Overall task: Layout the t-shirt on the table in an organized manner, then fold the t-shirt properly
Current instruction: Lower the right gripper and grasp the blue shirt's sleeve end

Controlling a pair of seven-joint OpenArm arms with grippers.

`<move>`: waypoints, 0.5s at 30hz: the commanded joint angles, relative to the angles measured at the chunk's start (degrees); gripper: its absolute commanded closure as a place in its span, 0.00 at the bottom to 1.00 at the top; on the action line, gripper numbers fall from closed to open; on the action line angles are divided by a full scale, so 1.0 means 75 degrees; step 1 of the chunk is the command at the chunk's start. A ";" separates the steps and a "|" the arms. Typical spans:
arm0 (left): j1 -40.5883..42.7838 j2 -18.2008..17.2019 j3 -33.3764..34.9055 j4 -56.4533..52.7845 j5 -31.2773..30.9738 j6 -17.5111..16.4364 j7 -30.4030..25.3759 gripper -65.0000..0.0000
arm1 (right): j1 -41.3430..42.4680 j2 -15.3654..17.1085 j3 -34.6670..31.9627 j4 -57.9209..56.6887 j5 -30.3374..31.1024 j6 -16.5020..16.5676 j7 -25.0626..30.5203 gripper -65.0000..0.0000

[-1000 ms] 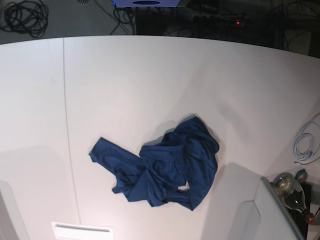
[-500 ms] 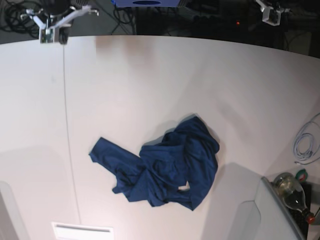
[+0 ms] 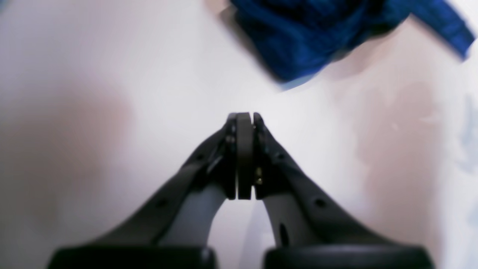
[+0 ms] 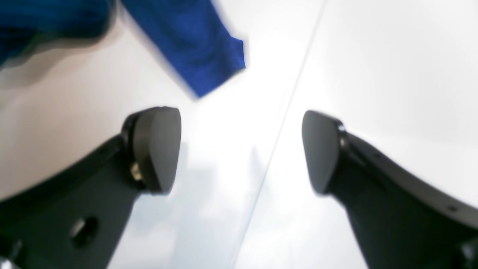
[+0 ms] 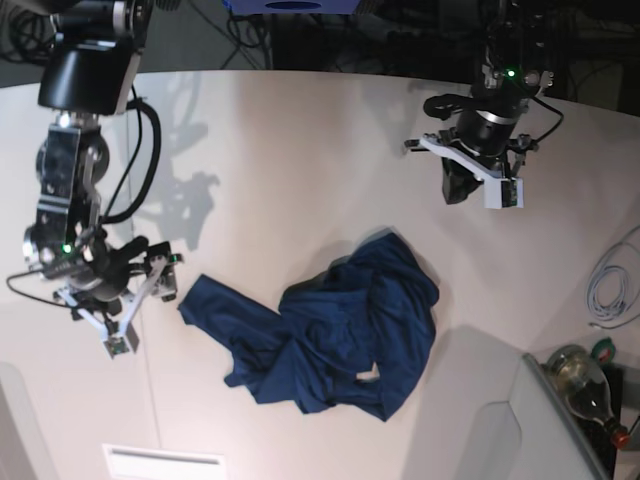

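The t-shirt (image 5: 330, 335) lies crumpled in a dark navy heap on the white table (image 5: 300, 150), one sleeve stretched out to the left. My right gripper (image 5: 150, 275) hovers just left of that sleeve. In the right wrist view it (image 4: 241, 149) is open and empty over the table's seam, with the sleeve end (image 4: 190, 48) ahead of its left finger. My left gripper (image 5: 462, 185) hangs above the table beyond the shirt's far right side. In the left wrist view it (image 3: 244, 119) is shut on nothing, the t-shirt (image 3: 317, 33) blurred ahead.
A coiled white cable (image 5: 610, 285) lies at the right edge. A bottle (image 5: 585, 385) stands beside a grey panel (image 5: 520, 430) at the near right corner. A white slotted plate (image 5: 165, 462) sits at the near edge. Dark cables lie beyond the far edge.
Both arms have come down from the far edge to hang over the table near the shirt. The right gripper has gone from shut to open. The shirt has not moved.
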 commanded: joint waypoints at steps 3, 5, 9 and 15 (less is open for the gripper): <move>-0.0029 0.0222 -0.0202 0.0023 -0.0062 -0.0078 -0.0088 0.67 | 0.0850 0.0067 0.0311 -0.1605 0.0059 0.0453 0.0686 0.26; -0.0017 0.0539 -0.0483 0.0012 -0.0050 -0.0078 -0.0076 0.48 | 0.1143 0.0254 0.0276 -0.2672 0.0059 0.0477 0.1530 0.26; 0.0123 0.0715 -0.0987 -0.0235 -0.0062 -0.0090 -0.0088 0.46 | 0.1951 0.0547 -0.0017 -0.5028 0.0071 0.0465 0.2949 0.26; 0.0287 0.0715 -0.1140 -0.0481 -0.0038 -0.0090 -0.0088 0.50 | 0.2737 0.0559 -0.0006 -0.7138 0.0059 0.0465 0.4273 0.26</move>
